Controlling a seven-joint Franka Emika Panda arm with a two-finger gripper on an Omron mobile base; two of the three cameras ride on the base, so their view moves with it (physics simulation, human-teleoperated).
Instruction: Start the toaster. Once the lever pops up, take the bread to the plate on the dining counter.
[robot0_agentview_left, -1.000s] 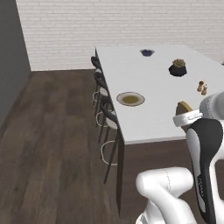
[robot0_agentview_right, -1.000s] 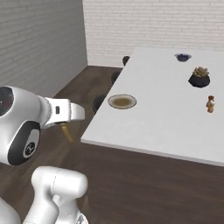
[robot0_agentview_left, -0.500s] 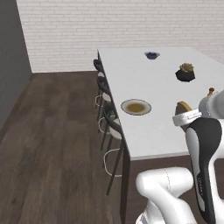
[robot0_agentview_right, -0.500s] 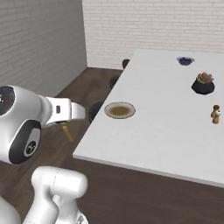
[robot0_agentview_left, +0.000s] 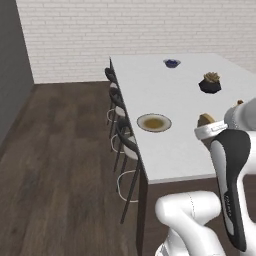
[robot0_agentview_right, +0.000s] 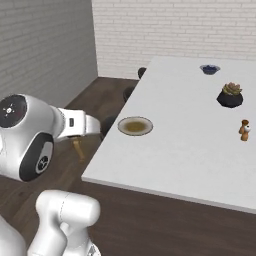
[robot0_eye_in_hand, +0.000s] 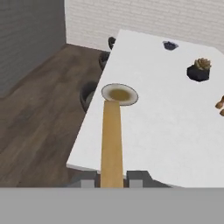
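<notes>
The bread (robot0_eye_in_hand: 111, 140) is a tan slice seen edge-on, and my gripper (robot0_eye_in_hand: 112, 177) is shut on its near end. Its far end points at the plate (robot0_eye_in_hand: 119, 93), a round beige plate lying near the left edge of the white dining counter (robot0_eye_in_hand: 162, 109). From the left base view the bread (robot0_agentview_left: 205, 119) peeks above my white wrist, to the right of the plate (robot0_agentview_left: 154, 122). In the right base view the bread (robot0_agentview_right: 77, 147) hangs off the counter's left edge, short of the plate (robot0_agentview_right: 135, 126). The toaster is out of view.
A dark blue bowl (robot0_agentview_left: 172, 63) sits at the counter's far end, with a potted plant (robot0_agentview_left: 210, 83) in a black pot nearer. A small brown shaker (robot0_agentview_right: 244, 130) stands at the right. Dark stools (robot0_agentview_left: 122, 130) line the counter's left side, over wooden floor.
The whole picture has shifted: the base has driven closer, so the counter and plate loom nearer. The gripper keeps the same hold on the bread.
</notes>
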